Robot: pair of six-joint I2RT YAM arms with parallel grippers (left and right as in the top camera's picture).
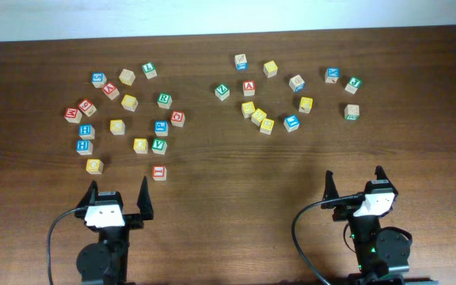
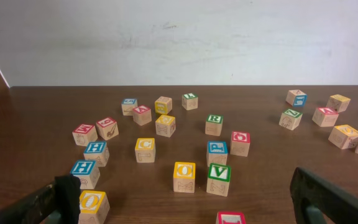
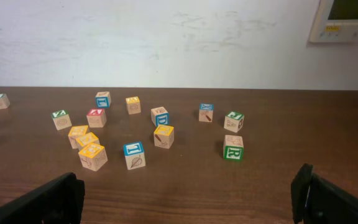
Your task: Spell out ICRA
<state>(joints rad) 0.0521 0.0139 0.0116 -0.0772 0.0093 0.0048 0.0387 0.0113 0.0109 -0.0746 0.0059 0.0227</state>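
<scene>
Lettered wooden blocks lie in two loose groups. On the left are a red I block [image 1: 159, 172] [image 2: 230, 218], a yellow C block [image 1: 117, 127] [image 2: 145, 149], a green R block [image 1: 164, 100] [image 2: 214, 124] and a red A block [image 1: 111, 91] [image 2: 142, 114]. On the right are another red A block [image 1: 248, 87] [image 3: 96, 117], a green R block [image 1: 351, 112] [image 3: 233, 148] and a blue I block [image 1: 291, 122] [image 3: 134, 155]. My left gripper [image 1: 119, 192] [image 2: 185, 202] is open and empty just short of the red I block. My right gripper [image 1: 355, 182] [image 3: 185, 199] is open and empty, well short of the right group.
Other blocks lie nearby: a yellow O [image 2: 92, 205] by my left finger, another yellow O [image 2: 184, 176], a green V [image 2: 219, 178] and two blue H blocks [image 2: 84, 173]. A white wall stands behind the table's far edge.
</scene>
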